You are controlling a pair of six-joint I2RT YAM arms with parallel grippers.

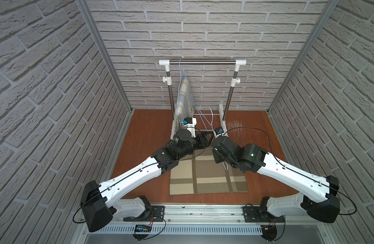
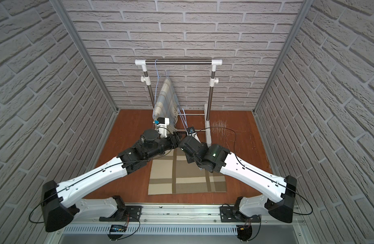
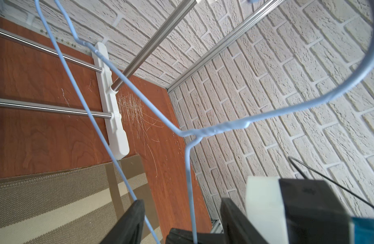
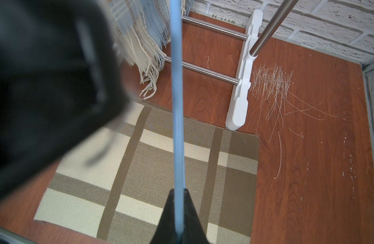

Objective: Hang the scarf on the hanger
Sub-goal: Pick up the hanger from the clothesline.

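- The rack (image 1: 203,62) stands at the back of the table (image 1: 148,131), in the upper middle of both top views.
- The placemat (image 1: 209,179) lies in the lower middle, partly under both wrists.
- The scarf (image 1: 185,99) hangs folded at the left side of the rack, just above frame centre, with its fringe low by the rack's foot bars. It seems to be draped on the rail hanger (image 1: 179,63), a blue wire hooked over the top rail, though the bar under the fold is hidden.
- The held hanger (image 3: 211,130), also blue wire, is in the air at frame centre between the two wrists. Its hook rests on nothing, and its far end is close beside the fringe.
- The right gripper (image 4: 179,191) is clamped tight on one wire of the held hanger.
- The left gripper (image 3: 182,203) has its jaws well apart. A shoulder wire runs between them and the bottom bar passes along one finger, but it grips nothing.
- Step in hand, as I judge it: the scarf already looks hung, and the arms are part-way through a two-handed regrip of the held hanger. I cannot tell whether that hanger is meant for this scarf.
- The next move calls for the left jaws to close squarely on the shoulder wire while the right one keeps the wire steady. Any lift toward the rail must then keep the wire clear of the fringe.
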